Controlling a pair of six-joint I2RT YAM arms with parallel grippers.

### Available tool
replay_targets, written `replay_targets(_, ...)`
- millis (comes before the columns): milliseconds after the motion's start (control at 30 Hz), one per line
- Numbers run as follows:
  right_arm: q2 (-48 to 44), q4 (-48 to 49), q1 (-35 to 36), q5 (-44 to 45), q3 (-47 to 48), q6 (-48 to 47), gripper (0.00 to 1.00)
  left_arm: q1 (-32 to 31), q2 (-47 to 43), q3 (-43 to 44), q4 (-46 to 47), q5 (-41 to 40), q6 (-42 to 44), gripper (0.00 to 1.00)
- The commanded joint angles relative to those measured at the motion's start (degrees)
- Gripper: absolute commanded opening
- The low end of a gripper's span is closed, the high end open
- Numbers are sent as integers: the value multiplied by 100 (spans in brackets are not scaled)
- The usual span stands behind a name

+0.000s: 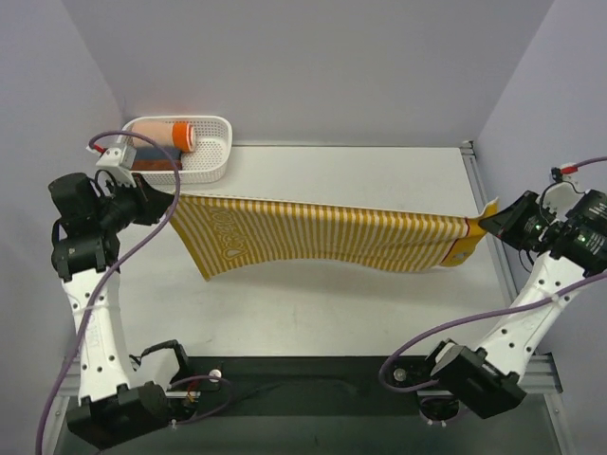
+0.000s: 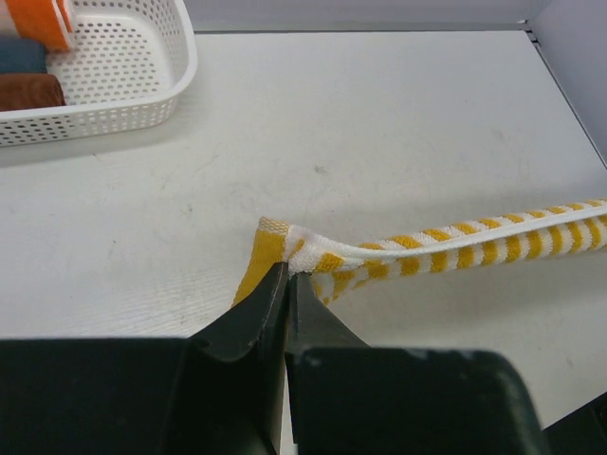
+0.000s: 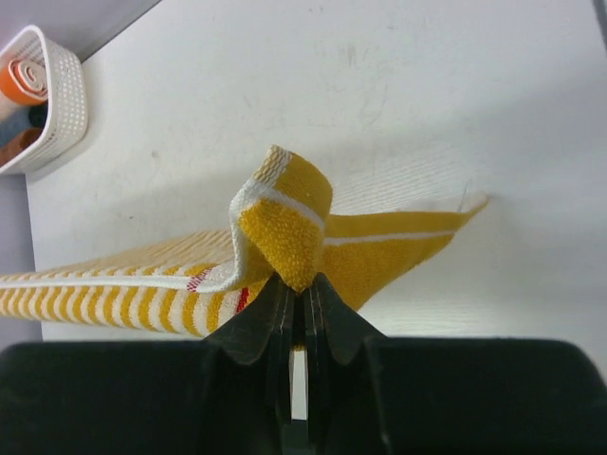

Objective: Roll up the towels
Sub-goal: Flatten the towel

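Entry: one yellow-and-white striped towel (image 1: 322, 237), stretched in the air over the table (image 1: 313, 313), running from just in front of the white perforated basket (image 1: 216, 163) away to its right.

- Left gripper (image 1: 171, 201): clamped on the towel corner nearest the basket.
- Right gripper (image 1: 482, 226): clamped on the mustard end band farthest from the basket.
- In the basket: orange roll (image 1: 183, 135), grey-blue roll (image 2: 21, 55), reddish-brown roll (image 2: 28, 92).

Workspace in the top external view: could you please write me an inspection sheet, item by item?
surface: white table, faintly marked.
job's things: striped towel stretched between the arms, not yet rolled.
clutter: white basket at far left, holding an orange roll, a grey-blue roll and a brown roll.
grippers: left fingers shut on one towel end; right fingers shut on the other.
cables: purple cables hang loose along both arms.
surroundings: grey walls on three sides; metal rail at the table's right edge.
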Motion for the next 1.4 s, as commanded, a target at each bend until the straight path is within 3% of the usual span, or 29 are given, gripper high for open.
replay_targets(0,-402,390,-554,323,-184,-253,0,329,-647,-102,-38,-717,33,0)
replay_targets(200,-1054,329,-1055,428,237,108,0,382,-1219,485,-531,-1727,-573,0)
replay_targets(367,-529,346,-933,708,440,450,0,382,-1167,969,-777,-2623,-784,0)
replay_targets(467,-11,364,-617,1157,387,748,0,382,-869,856,-979,-2626,-794,0)
replay_targets(633,615,714,1242,2579,-69,925,0,268,-289,-73,-857,-2555,-785,0)
replay_targets(667,825,829,1447,3026,-174,951,0,128,-105,-215,-735,-2651,-802,0)
replay_targets(800,1475,1540,2038,3469,-544,1249,0,-337,335,-761,387,-2994,-837,0)
replay_targets(967,2643,2218,2258,3531,-247,1347,0,-760,1082,-1130,1725,-2968,-785,0)
replay_targets(1100,3523,2429,2416,3557,254,1303,0,-1024,1986,-895,2639,-3004,-741,0)
replay_targets(1200,4393,2403,2443,3427,982,1417,29,-1138,3005,-169,2765,-2889,-732,13)
replay_targets(1233,4769,2333,2443,3356,1194,1426,56,-1156,3513,36,2730,-2854,-750,35)
replay_targets(1300,5062,2254,2408,3373,1755,1409,71,-1156,3955,502,2415,-2827,-750,61)
replay_targets(1367,5239,2009,2364,3216,2021,1286,74,-1104,4299,951,2133,-2758,-724,74)
